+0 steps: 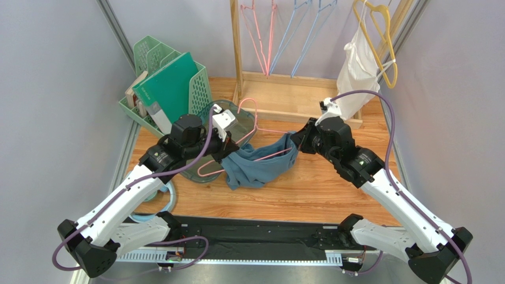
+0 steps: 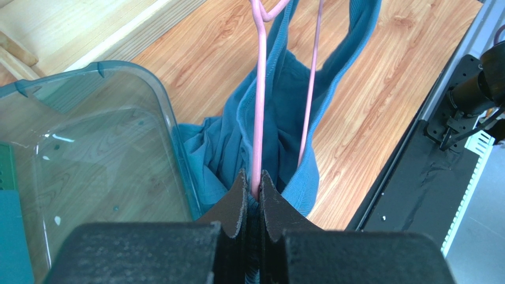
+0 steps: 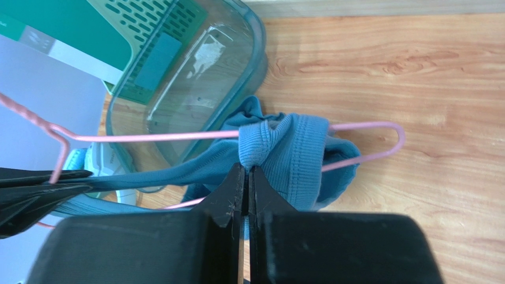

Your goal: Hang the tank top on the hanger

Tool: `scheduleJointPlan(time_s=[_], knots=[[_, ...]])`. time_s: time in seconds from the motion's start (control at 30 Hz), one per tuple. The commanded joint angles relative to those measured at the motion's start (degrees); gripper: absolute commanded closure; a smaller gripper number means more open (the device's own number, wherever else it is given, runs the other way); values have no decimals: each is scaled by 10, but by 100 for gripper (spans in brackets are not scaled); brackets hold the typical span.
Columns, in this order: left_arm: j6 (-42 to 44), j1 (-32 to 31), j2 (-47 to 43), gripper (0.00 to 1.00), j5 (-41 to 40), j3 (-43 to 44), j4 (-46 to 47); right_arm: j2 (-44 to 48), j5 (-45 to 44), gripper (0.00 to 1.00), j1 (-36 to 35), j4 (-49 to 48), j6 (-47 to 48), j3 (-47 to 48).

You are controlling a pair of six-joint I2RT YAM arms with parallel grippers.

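wrist views alone: left gripper (image 2: 253,178) tight on hanger (image 2: 260,89), right gripper (image 3: 245,170) tight on tank top (image 3: 290,148)

Bright, even, diffuse light; shadows soft. Top view sharp. Wrist views: white glare on clear bin (image 2: 118,148), 9 o'clock left, 11 o'clock right; black fingers (image 2: 237,201) soft-focus at 6 o'clock.

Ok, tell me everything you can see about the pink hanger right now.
The hanger is a thin pink wire triangle with a curved hook, held up well above the wooden table. The left gripper has its jaws shut on the wire. The blue tank top is bunched over it near one end, where the right gripper pinches the fabric.
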State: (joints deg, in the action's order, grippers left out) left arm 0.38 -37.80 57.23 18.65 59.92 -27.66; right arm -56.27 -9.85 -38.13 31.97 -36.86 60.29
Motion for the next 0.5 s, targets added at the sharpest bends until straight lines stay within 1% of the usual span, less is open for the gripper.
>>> scheduleJointPlan(time_s=[0.0, 0.2, 0.27, 0.33, 0.37, 0.4, 0.43, 0.47], knots=[[9, -2, -16, 100, -11, -1, 22, 15, -4, 100, -2, -2, -15, -11], [9, -3, -29, 100, -11, -6, 29, 17, 28, 100, -2, -9, -19, -28], [9, -3, -32, 100, -7, -6, 31, 18, 38, 95, -2, -4, -9, -25], [9, -3, -34, 100, -6, -6, 31, 20, 42, 84, -2, 1, -1, -19], [9, -2, -34, 100, -6, -7, 32, 24, 45, 76, -3, 7, 10, -12], [8, -3, -34, 100, -5, -6, 31, 27, 47, 58, -2, 11, 20, -8], [9, -3, -35, 100, -5, -6, 31, 29, 48, 47, -2, 15, 27, -3], [10, -3, -36, 100, -2, -6, 31, 38, 55, 39, -2, 20, 46, 6]])
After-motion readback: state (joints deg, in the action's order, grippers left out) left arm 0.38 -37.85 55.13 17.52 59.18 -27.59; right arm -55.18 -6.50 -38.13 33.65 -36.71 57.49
